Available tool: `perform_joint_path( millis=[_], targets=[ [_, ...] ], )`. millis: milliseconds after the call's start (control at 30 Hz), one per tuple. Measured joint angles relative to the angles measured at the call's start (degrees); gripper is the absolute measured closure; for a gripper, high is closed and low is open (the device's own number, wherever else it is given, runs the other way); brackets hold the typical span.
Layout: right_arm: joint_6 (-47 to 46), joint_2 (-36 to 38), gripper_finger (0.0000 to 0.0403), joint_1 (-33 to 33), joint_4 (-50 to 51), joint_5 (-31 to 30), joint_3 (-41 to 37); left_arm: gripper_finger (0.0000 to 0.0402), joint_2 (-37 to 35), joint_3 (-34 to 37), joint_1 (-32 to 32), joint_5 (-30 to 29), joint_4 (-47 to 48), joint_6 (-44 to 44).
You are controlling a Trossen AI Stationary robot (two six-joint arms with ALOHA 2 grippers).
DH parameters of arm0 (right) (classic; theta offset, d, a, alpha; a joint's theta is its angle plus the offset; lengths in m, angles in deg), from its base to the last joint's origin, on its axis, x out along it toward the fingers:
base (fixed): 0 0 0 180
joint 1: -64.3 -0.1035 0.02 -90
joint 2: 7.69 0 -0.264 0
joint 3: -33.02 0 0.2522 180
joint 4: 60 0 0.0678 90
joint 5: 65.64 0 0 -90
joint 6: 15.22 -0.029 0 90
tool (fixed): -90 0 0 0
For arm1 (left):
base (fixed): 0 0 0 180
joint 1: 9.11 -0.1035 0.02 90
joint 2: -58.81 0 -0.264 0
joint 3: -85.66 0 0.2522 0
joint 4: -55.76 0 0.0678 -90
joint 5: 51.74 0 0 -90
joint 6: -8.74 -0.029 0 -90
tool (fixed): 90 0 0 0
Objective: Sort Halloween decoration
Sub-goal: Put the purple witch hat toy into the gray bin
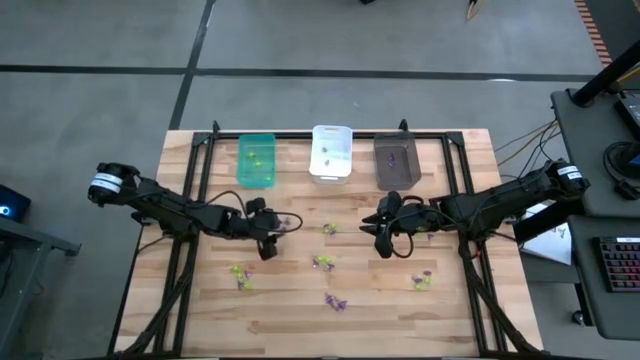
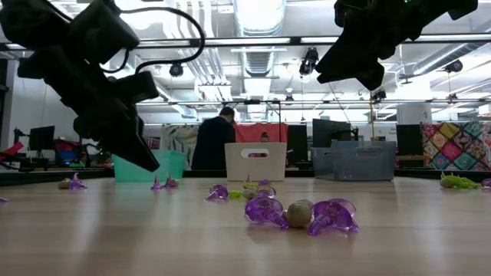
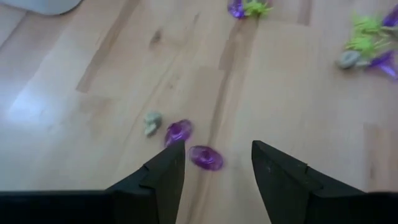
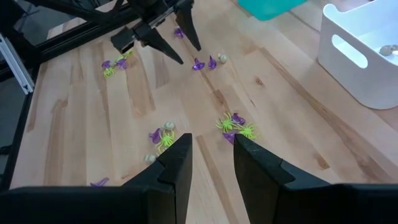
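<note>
From where I stand, the left gripper hangs with fingers spread just above two purple trinkets and a greyish one on the desk, so the pick looks about to begin; next it must drop and close on one purple piece. Other trinkets lie scattered from eight through six to four o'clock of desk centre. The right gripper waits at three o'clock, partly spread, pinching nothing I can see.
</note>
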State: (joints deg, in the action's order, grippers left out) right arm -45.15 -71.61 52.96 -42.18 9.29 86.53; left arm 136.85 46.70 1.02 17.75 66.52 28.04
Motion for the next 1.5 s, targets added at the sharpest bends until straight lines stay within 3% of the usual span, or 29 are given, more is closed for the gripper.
perform_joint_path(
  millis=[133, 600, 967, 1500],
  targets=[
    [0.0, 0.0, 0.0296, 0.0, 0.0, 0.0, 0.0, 0.0233, 0.0, 0.9, 0.0, -2.5, -0.9, 1.2],
    [0.0, 0.0, 0.0296, 0.0, 0.0, 0.0, 0.0, 0.0233, 0.2, 1.8, 0.0, -3.1, -4.5, 3.0],
    [0.0, 0.0, 0.0296, 0.0, 0.0, 0.0, 0.0, 0.0236, 7.0, 1.6, 0.0, -3.1, -7.6, 4.0],
    [0.0, 0.0, 0.0296, 0.0, 0.0, 0.0, 0.0, 0.0340, 7.7, 1.6, 0.0, -2.9, -7.7, 3.7]
  ],
)
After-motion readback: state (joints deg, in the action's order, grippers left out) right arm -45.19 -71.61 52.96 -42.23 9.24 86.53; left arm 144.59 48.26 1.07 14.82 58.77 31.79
